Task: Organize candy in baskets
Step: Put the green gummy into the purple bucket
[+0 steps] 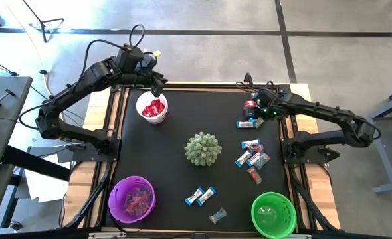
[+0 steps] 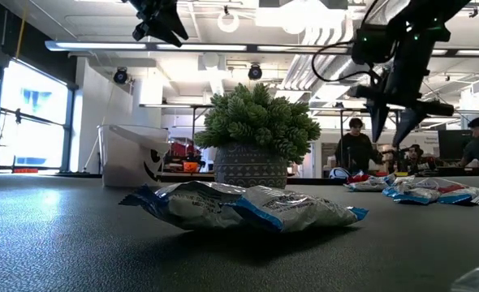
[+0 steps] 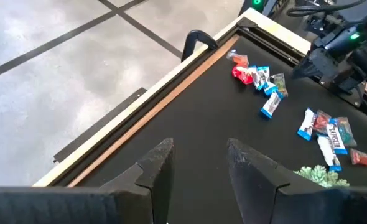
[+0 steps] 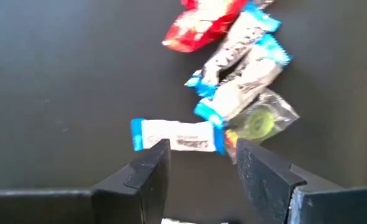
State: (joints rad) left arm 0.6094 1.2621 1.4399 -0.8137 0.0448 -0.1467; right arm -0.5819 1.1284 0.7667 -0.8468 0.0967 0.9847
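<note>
Red candy lies in the white basket (image 1: 152,108) at the far left. My left gripper (image 3: 199,155) hangs open and empty above that basket's far side (image 1: 157,83). A pile of red, blue-and-silver and clear candy (image 1: 251,114) lies at the far right. My right gripper (image 4: 202,152) is open and points down over this pile. A blue-and-silver sweet (image 4: 177,135) lies just beyond its fingertips. In the low view the right gripper (image 2: 383,122) is above the table and clear of the candy. The purple basket (image 1: 132,198) and the green basket (image 1: 273,214) stand at the near edge.
A spiky pale-green potted plant sits mid-table. More candy lies right of it (image 1: 252,158) and near the front (image 1: 200,195), with a clear one (image 1: 217,215) beside the green basket. A raised wooden rim (image 3: 171,81) borders the black mat. People show in the room beyond.
</note>
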